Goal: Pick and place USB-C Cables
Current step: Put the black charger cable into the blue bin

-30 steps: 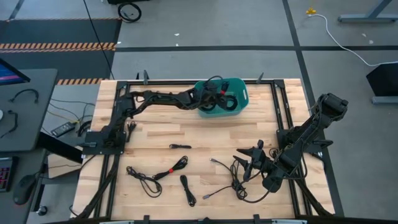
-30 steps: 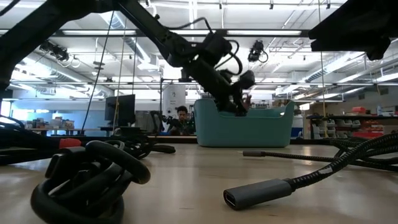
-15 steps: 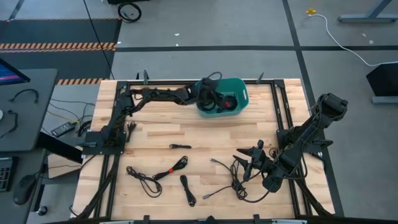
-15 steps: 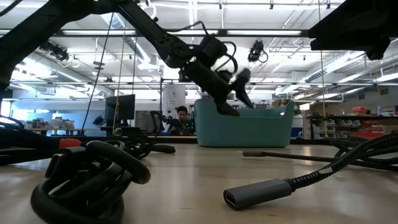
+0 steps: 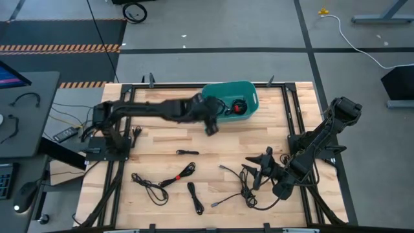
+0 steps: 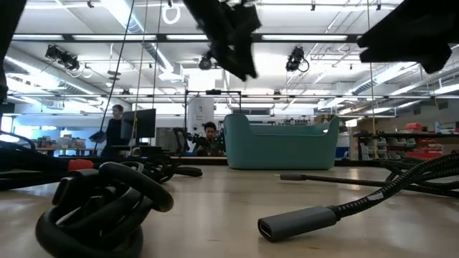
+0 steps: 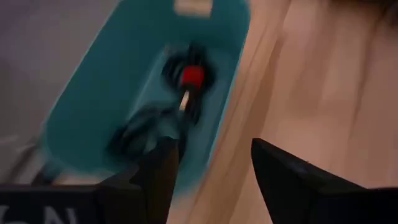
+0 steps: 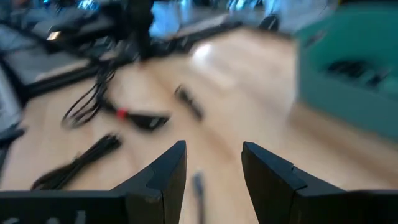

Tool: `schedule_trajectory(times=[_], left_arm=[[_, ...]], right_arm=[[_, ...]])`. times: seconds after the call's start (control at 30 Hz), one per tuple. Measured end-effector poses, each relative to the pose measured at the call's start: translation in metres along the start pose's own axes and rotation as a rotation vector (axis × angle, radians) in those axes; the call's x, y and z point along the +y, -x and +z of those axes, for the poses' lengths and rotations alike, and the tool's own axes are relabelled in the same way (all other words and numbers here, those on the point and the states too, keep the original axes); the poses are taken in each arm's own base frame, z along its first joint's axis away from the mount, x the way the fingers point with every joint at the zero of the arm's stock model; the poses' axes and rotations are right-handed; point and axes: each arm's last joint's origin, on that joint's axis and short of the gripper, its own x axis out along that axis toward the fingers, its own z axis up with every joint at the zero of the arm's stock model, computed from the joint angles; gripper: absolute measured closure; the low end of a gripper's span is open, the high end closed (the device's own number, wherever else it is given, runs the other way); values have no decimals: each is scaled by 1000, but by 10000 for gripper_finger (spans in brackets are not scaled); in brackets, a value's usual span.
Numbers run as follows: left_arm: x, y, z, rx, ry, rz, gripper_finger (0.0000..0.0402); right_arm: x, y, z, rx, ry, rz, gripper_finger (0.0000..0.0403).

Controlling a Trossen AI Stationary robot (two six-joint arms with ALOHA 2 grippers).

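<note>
**Left arm pulled out of bin, pincer empty**

Since a second ago the left pincer [image 5: 211, 125] has left the teal bin [image 5: 251, 92] and swung back over the counter [image 5: 162, 139], just beside the bin's near-left corner. Fingers spread, nothing held, per left wrist view. Bin now holds black USB-C Cables, one with a red tie [image 5: 239, 107], also seen at [image 7: 190, 76]. Right pincer [image 5: 257, 169] unmoved, raised above right-front of counter, fingers apart, empty, over a loose cable [image 5: 246, 188]. More cables on counter: red-tied one [image 5: 163, 184], short bundle [image 5: 195, 197], small one [image 5: 187, 152]. Low view shows a coiled cable [image 6: 100, 208] and a connector end [image 6: 297, 221] up close.
</note>
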Motion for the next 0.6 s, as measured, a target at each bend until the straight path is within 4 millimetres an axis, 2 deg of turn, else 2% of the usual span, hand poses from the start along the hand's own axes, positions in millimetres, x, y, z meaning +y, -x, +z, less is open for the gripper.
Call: schedule_trajectory(times=[0.1,0.2,0.43,0.6], left_arm=[[-19,15,-25,61,-35,94,207],[-31,16,-60,130,4,87,219],[-44,14,-140,180,199,65,246],[-50,13,-181,168,260,56,259]], right_arm=[[1,-4,-2,139,-4,77,243],[0,-12,-2,265,0,139,243],[15,-26,23,547,-173,271,239],[23,-27,32,760,-265,205,208]])
